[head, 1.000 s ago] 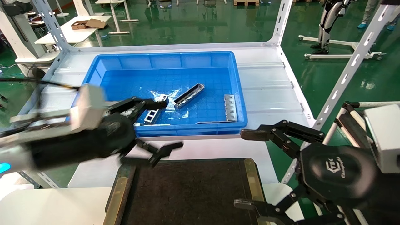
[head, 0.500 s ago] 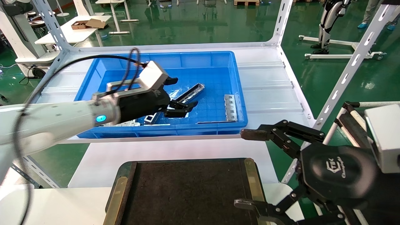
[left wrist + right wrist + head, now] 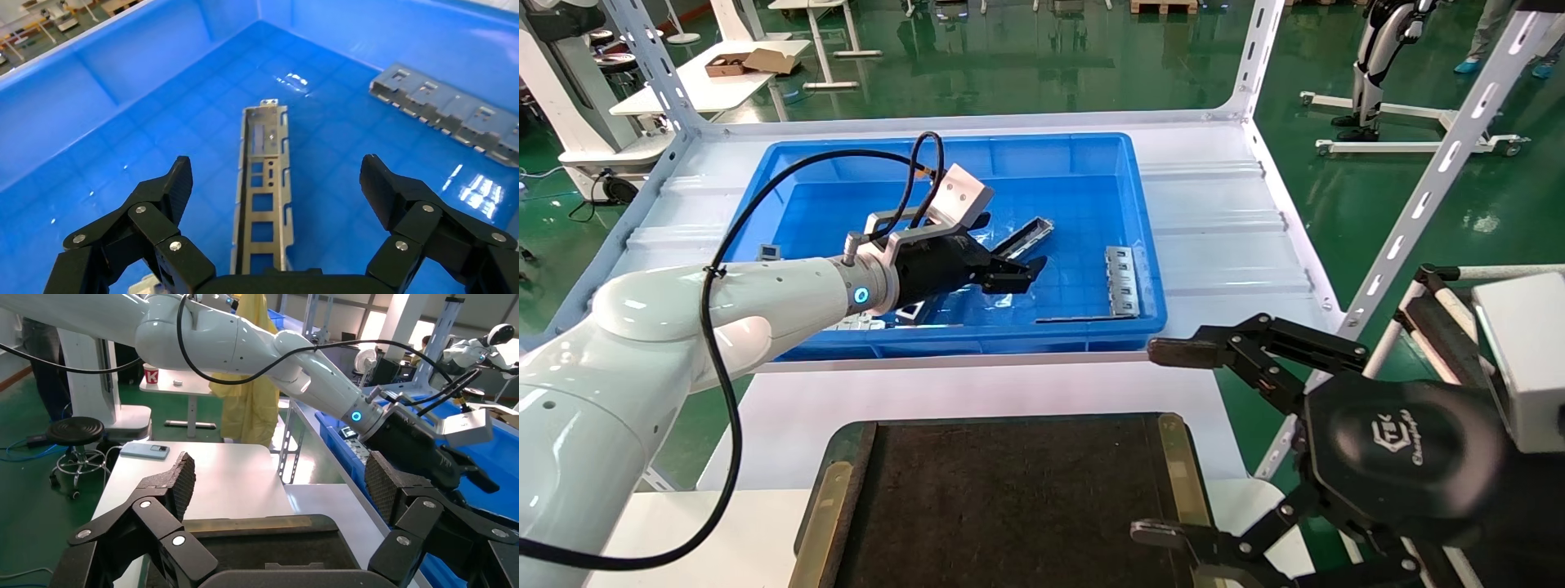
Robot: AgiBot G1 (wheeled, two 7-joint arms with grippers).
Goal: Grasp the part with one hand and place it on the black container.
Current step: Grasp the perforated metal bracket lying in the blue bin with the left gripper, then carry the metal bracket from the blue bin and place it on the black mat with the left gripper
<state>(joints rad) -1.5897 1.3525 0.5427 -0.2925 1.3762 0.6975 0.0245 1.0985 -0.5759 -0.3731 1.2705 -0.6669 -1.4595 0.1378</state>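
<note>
**Left arm lined up over the part, grasp not yet made**

From the head view, the left gripper (image 3: 1017, 273) hovers inside the blue bin (image 3: 1144, 245), over the part (image 3: 1030, 234); the black container (image 3: 1009, 498) waits nearer the robot.

The left wrist view shows wide, empty jaws straddling the part (image 3: 263, 190): descending and closing comes next, I'd judge.

In the right wrist view, the right gripper (image 3: 278, 478) sits parked, open, holding nothing.

On the black back of my right gripper (image 3: 1169, 441) I can make out a white angular logo with a small word under it that looks like "Champion", and a red cup (image 3: 150, 373) on a far table carries a white "K".
</note>
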